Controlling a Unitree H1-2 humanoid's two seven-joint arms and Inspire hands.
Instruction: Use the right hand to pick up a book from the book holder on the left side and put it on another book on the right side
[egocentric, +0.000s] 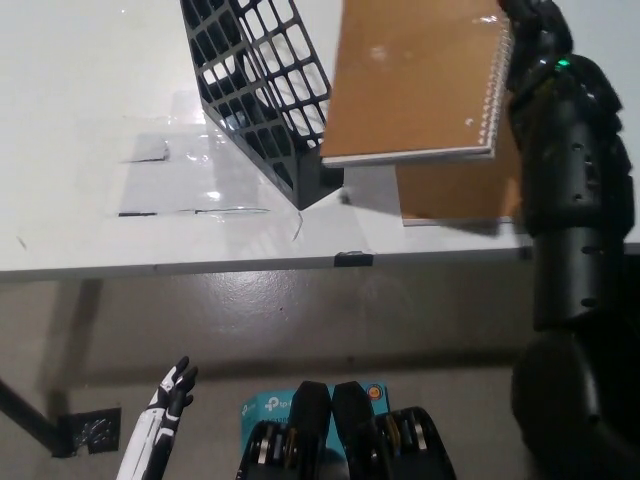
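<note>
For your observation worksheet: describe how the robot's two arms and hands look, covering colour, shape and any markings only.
The right arm is glossy black, built of thick rounded segments joined in a chain, with a small green light near its upper end. Its right hand is black too and mostly hidden. The left hand is slim and white with dark fingertips, on a narrow white forearm.

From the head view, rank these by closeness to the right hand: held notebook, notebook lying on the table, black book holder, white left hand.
1. Held notebook: in the right hand, upper right.
2. Table notebook: just below the held one, mostly covered.
3. Book holder: to the left on the table.
4. Left hand: bottom left, below the table edge.
</note>
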